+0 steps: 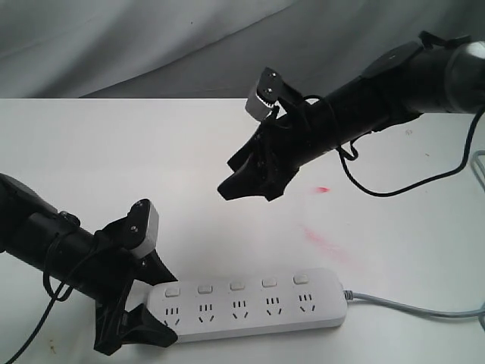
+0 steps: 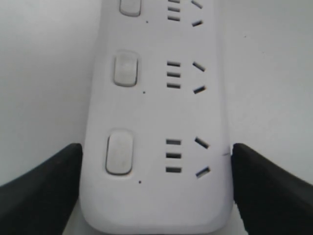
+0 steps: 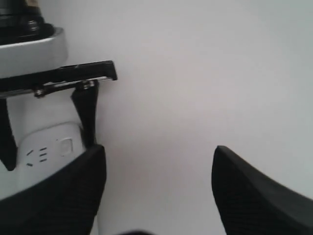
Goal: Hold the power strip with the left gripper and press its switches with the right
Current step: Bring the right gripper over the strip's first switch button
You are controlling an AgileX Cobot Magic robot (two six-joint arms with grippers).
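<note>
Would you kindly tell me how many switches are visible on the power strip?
5. The switches sit in one row on the power strip, one above each socket: first, second, third, fourth, fifth, counted toward the cord. None appears hidden.

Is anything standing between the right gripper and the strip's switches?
Nothing visible. The black two-finger right gripper hangs open over bare white table, apart from the long white plastic power strip. Its five white square switches lie uncovered; the black left gripper clamps only the strip's end.

Nothing legible anywhere — the power strip [image 1: 250,303] shows no readable lettering, brand or number.
</note>
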